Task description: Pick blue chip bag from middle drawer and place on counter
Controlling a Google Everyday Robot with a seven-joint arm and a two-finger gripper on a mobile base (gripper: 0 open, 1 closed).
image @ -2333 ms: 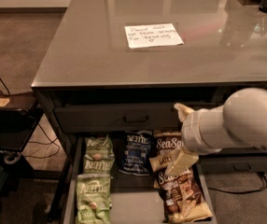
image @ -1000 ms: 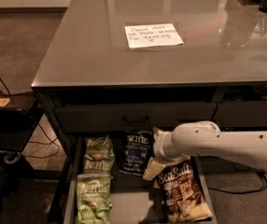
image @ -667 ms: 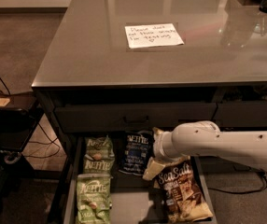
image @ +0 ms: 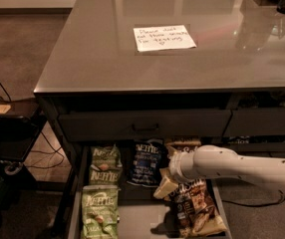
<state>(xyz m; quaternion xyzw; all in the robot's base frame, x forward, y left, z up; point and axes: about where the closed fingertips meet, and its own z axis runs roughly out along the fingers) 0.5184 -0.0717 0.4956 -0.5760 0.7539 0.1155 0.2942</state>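
Glossy grey desk (image: 92, 59) above the pulled-out middle drawer (image: 135, 223).
Gripper (image: 165, 185) hangs in it just right of the blue chip bag (image: 145, 163); spread or pinched, cannot tell.

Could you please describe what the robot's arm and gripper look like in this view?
The arm is a smooth, white, rounded tube ending in a ribbed collar. The gripper, over the middle drawer beside the blue chip bag, is pale cream. No cables show.
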